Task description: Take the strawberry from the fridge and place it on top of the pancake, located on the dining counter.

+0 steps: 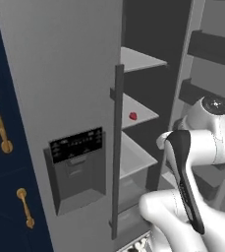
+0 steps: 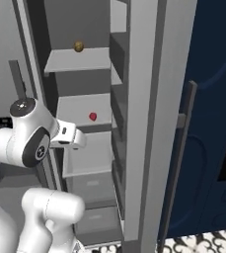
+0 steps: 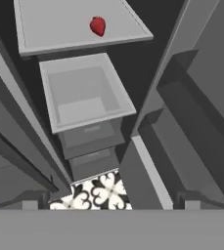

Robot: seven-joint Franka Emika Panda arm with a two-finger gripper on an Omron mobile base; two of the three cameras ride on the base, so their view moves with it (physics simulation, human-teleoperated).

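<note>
Lying on: the tiny dark-red rounded strawberry [image 1: 133, 116] is being seen on a pale grey middle shelf [image 1: 146, 110] inside the tall grey two-door fridge [image 1: 60, 74], whose right door is standing open; the berry is resting a little in from the shelf's front edge, with bare shelf all round it.

Neighbours: a small brownish round item [image 2: 78, 46] is sitting on the shelf above, well apart; an open grey drawer bin [image 3: 84, 90] is showing below the berry's shelf in the hand view.

Pincer: the two-finger gripper [image 3: 111, 207] is being held fully spread and empty — nothing is being gripped or touched, and it is hanging in front of and above the level of the berry's shelf, looking down toward the patterned floor tiles [image 3: 101, 193].

Handling, as judged: the berry is being taken as very light, soft and easily bruised, with a rounded skin that may roll or slip out of a hard squeeze.

Hold, as judged: the widest part of the body is being favoured — fingers on opposite flanks, closed gently, approached level over the shelf's front edge.

Risk: the berry may be nudged deeper or off the shelf by a fingertip arriving off-centre.
</note>
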